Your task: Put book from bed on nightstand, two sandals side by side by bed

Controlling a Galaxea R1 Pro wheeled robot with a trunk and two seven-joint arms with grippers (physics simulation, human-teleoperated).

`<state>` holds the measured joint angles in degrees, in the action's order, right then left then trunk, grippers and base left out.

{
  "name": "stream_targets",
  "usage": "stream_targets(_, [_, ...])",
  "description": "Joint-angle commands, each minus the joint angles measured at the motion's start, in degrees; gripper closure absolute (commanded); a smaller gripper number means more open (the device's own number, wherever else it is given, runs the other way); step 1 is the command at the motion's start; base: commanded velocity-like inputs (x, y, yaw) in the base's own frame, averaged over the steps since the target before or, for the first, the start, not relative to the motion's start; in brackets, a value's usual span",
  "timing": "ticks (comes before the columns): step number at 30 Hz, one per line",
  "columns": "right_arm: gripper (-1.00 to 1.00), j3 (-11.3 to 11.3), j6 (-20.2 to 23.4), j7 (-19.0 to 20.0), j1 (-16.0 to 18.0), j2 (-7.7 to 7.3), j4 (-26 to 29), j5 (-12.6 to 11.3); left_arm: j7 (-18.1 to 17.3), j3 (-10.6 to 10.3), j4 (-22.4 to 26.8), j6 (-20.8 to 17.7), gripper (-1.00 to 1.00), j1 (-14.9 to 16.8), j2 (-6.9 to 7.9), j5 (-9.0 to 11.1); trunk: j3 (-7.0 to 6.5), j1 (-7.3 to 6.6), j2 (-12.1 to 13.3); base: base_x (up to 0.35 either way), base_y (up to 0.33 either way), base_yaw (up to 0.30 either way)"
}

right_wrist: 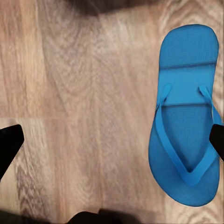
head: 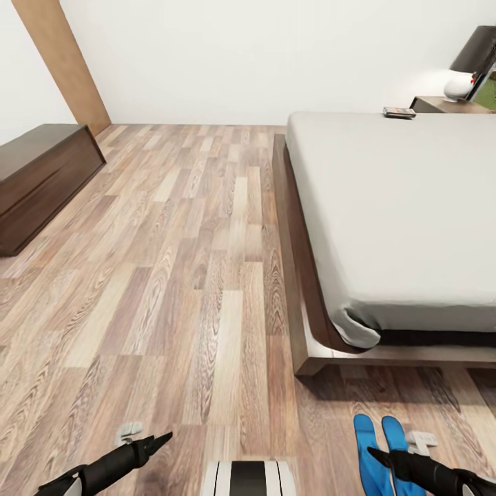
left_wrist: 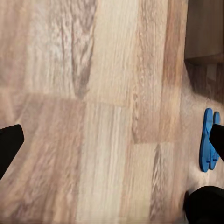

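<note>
Blue sandals (head: 382, 455): lying together on the plank floor (head: 186, 275), just off the foot corner of the bed (head: 393, 207).
Book (head: 399, 112): far end of the mattress, near the nightstand (head: 441, 104).
Right gripper (right_wrist: 112, 144): fingers spread, empty, over floor beside one sandal (right_wrist: 185, 116).
Left gripper (left_wrist: 112, 144): fingers apart, empty.
Next, likely: stay at the foot of the bed and reach for the sandals.

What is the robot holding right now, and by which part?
Nothing. Both the left gripper and right gripper are open and empty; the sandals lie on the floor.
</note>
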<state>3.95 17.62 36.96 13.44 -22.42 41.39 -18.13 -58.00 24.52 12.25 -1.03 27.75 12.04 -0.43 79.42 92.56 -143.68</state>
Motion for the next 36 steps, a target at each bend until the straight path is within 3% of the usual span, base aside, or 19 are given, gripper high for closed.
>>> stream_targets(1, [-1.0, 0.1, 0.32, 0.13, 0.01, 0.0, 0.01, -0.5, -0.2, 0.18, -0.32, 0.25, -1.0, 0.03, 0.0, -0.79, -0.19, -0.03, 0.0, 0.0, 0.0, 0.0])
stream_targets(9, [-1.0, 0.1, -0.03, 0.05, 0.01, 0.64, 0.0, -0.34, -0.19, 0.18, -1.03, 3.7, -1.0, 0.03, 0.0, -2.15, -1.96, -0.24, 0.11, 0.0, 0.0, 0.0])
stream_targets(21, [-1.0, 0.1, -0.06, 0.05, 0.01, 0.74, -0.04, -0.29, 0.78, 0.25, -1.17, 4.1, -1.0, 0.03, 0.0, -2.16, -4.62, -0.55, 0.27, 0.0, 0.0, 0.0])
stream_targets(28, [-1.0, 0.1, -0.1, -0.04, 0.01, 2.95, -0.08, -0.23, 3.28, 0.26, -1.18, 4.17, -1.0, 0.03, -0.16, -2.18, -6.17, -0.73, 0.36, 0.0, 0.0, 0.0])
stream_targets(36, [-1.0, 0.1, -0.13, -0.12, 0.01, 3.57, -0.08, -0.17, 3.72, 0.19, -1.18, 4.19, -1.0, 0.03, -0.78, -2.21, -7.86, -1.32, 1.24, 0.0, 0.0, 0.0])
